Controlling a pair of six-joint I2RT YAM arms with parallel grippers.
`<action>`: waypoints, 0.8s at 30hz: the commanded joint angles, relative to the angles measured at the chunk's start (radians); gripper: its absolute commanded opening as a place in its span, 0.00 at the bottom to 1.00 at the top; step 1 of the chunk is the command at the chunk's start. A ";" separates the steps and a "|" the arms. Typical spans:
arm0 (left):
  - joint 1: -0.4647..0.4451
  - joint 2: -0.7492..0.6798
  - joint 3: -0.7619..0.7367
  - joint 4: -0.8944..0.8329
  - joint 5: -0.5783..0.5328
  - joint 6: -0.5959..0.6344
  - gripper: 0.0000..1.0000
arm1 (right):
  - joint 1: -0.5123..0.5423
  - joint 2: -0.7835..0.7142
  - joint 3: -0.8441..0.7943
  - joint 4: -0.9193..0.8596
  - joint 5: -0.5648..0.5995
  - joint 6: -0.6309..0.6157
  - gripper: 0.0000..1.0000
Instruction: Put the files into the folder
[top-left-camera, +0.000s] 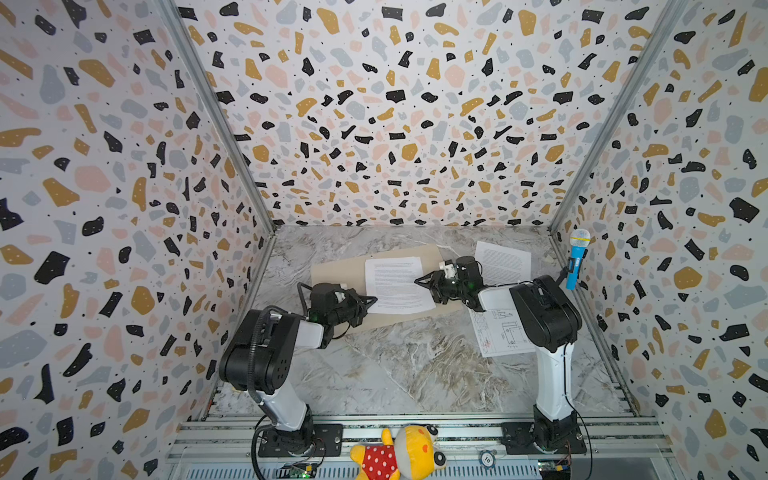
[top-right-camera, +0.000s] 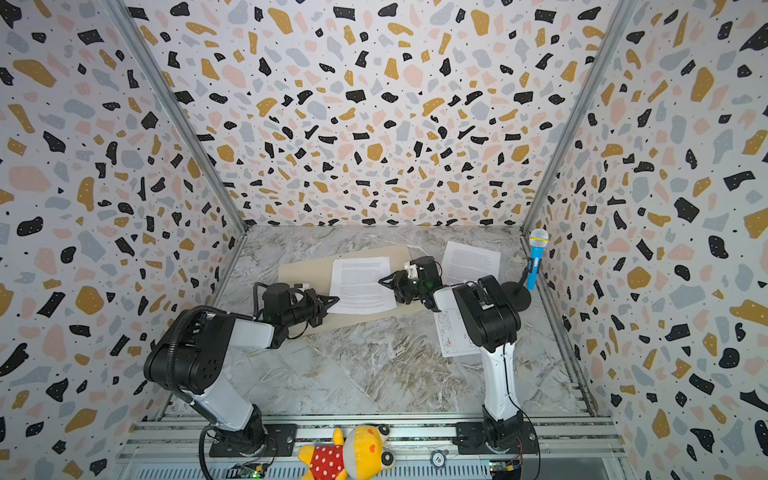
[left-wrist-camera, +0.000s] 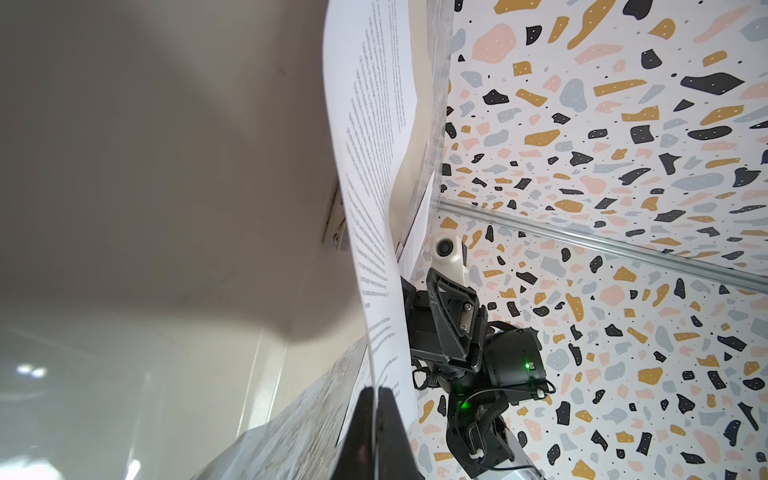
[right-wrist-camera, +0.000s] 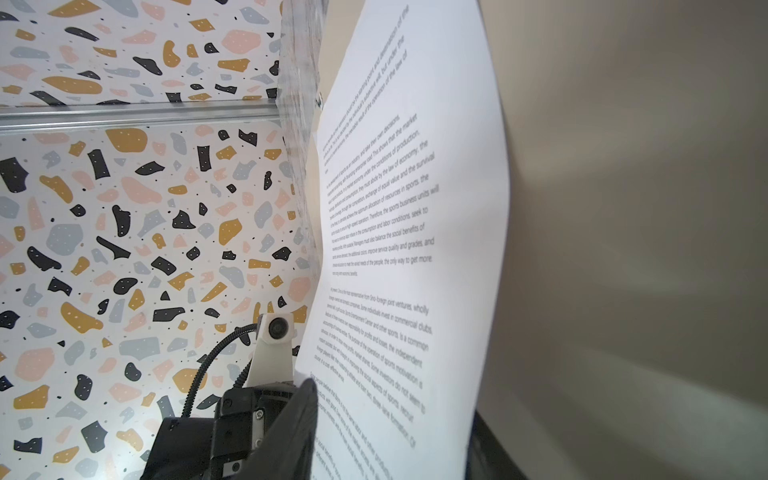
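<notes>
The tan folder (top-left-camera: 338, 270) lies open and flat at the back middle of the marble table in both top views, its metal clip (left-wrist-camera: 336, 220) seen in the left wrist view. One text sheet (top-left-camera: 395, 284) rests on it. My left gripper (top-left-camera: 374, 299) is shut on that sheet's near-left edge (left-wrist-camera: 374, 166). My right gripper (top-left-camera: 417, 280) stands open at the sheet's right edge, and the paper (right-wrist-camera: 407, 232) passes between its spread fingers (right-wrist-camera: 299, 415). A second text sheet (top-left-camera: 503, 262) lies at the back right. The drawing sheet (top-left-camera: 496, 332) lies partly under the right arm.
A blue toy microphone (top-left-camera: 577, 259) stands on a black base by the right wall. A yellow plush toy (top-left-camera: 399, 453) and a small round token (top-left-camera: 487, 459) lie on the front rail. Terrazzo-patterned walls enclose the table on three sides.
</notes>
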 joint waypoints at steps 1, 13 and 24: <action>-0.004 -0.004 -0.013 0.020 0.026 0.022 0.00 | -0.006 0.018 0.059 0.031 -0.017 -0.031 0.46; 0.017 -0.004 -0.019 0.013 0.047 0.046 0.00 | -0.023 0.059 0.120 -0.017 -0.041 -0.073 0.32; 0.021 0.009 0.001 -0.072 0.056 0.133 0.00 | -0.021 0.080 0.161 -0.035 -0.089 -0.079 0.08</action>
